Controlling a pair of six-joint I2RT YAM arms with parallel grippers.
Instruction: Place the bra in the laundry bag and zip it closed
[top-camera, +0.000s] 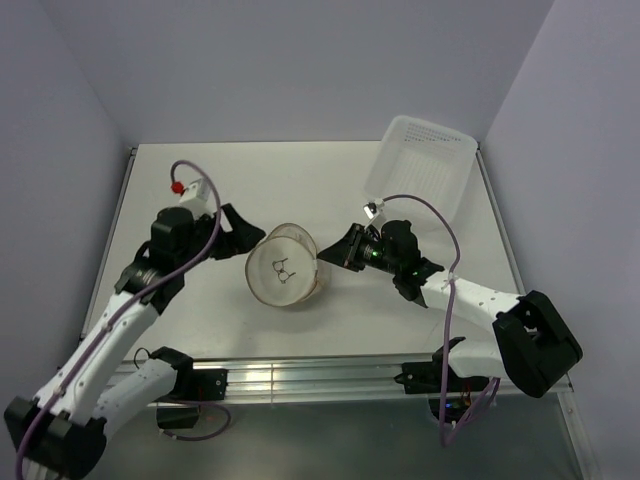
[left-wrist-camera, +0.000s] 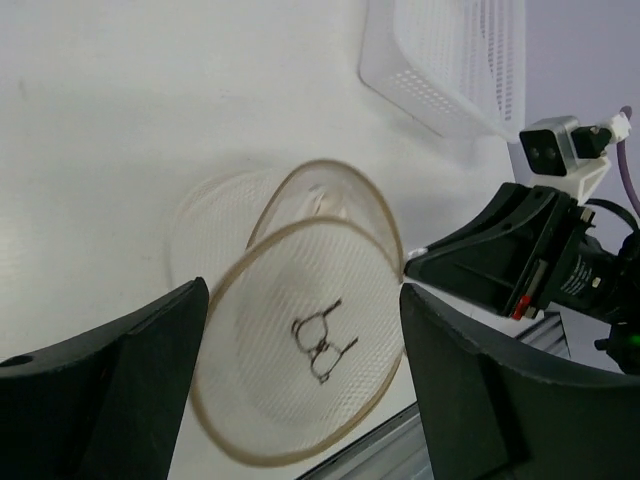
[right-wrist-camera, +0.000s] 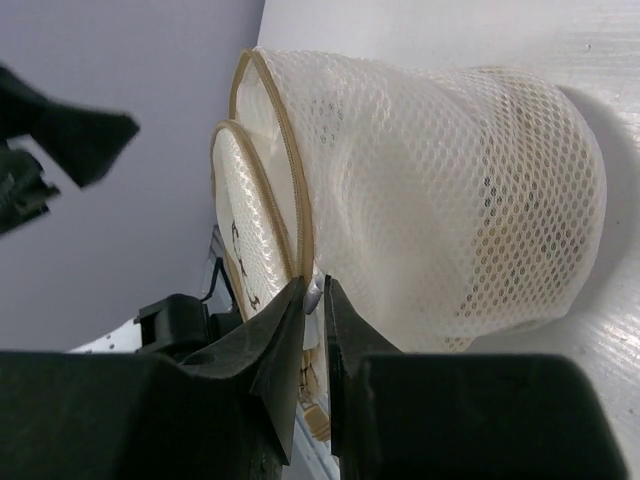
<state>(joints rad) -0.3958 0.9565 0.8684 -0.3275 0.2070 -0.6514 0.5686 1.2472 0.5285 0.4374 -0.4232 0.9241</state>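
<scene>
The laundry bag (top-camera: 283, 266), a round whitish mesh bag with brownish hoops and a black spectacles mark, stands upright mid-table. Its circular lid flap (left-wrist-camera: 300, 370) stands partly away from the body. My right gripper (top-camera: 326, 257) is at the bag's right rim and is shut on the small silver zipper pull (right-wrist-camera: 315, 293). My left gripper (top-camera: 252, 238) is open at the bag's left side, both fingers to the left of the lid (left-wrist-camera: 305, 400), not touching it. A pale beige mass shows through the mesh (right-wrist-camera: 470, 190); I cannot make out the bra.
A white perforated plastic tray (top-camera: 420, 165) leans at the back right corner and also shows in the left wrist view (left-wrist-camera: 450, 60). Purple walls close in the table on three sides. A metal rail (top-camera: 320, 375) runs along the near edge.
</scene>
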